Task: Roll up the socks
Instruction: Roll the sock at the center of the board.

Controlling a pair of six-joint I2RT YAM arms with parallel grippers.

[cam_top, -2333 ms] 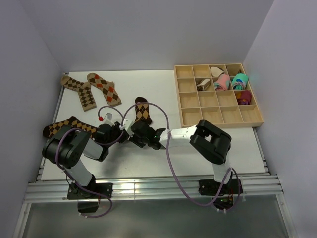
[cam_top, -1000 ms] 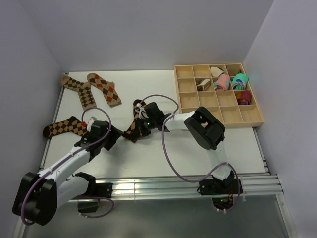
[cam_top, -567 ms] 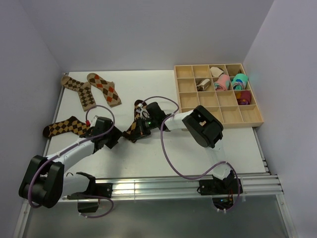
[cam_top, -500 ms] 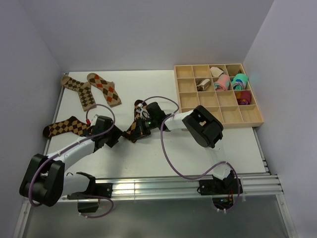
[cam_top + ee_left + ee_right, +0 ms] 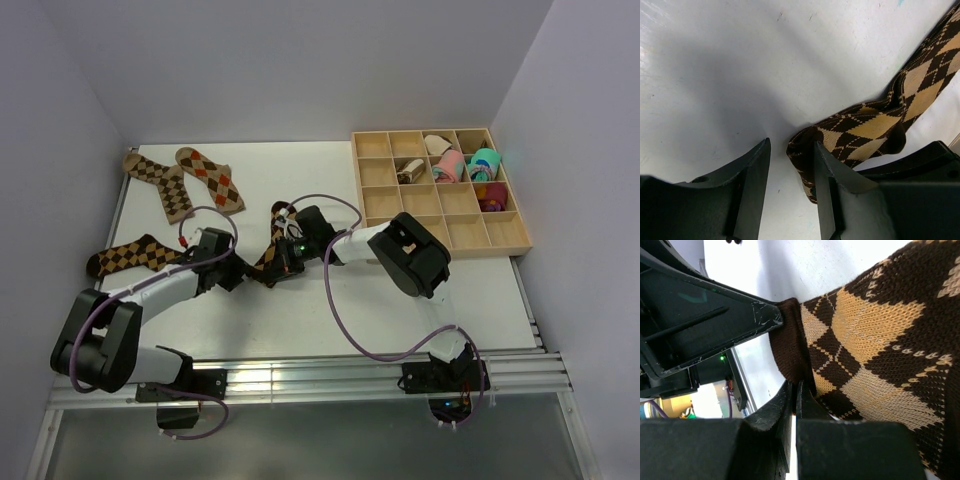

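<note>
Brown-and-tan knit argyle sock (image 5: 880, 122) lies creased on the white surface (image 5: 290, 315) left of the wooden compartment tray (image 5: 445, 249); the right claw (image 5: 795, 387) pinches a fold of its diamond weave, the left claw (image 5: 790, 167) half-spread, dark rounded sock end between its black fingers (image 5: 752, 190)

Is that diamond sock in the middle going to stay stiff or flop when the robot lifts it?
Probably floppy: the sock bends and folds where the right gripper pinches it. Likely light too, being thin knit. It shouldn't roll away, since it lies limp on the table.
</note>
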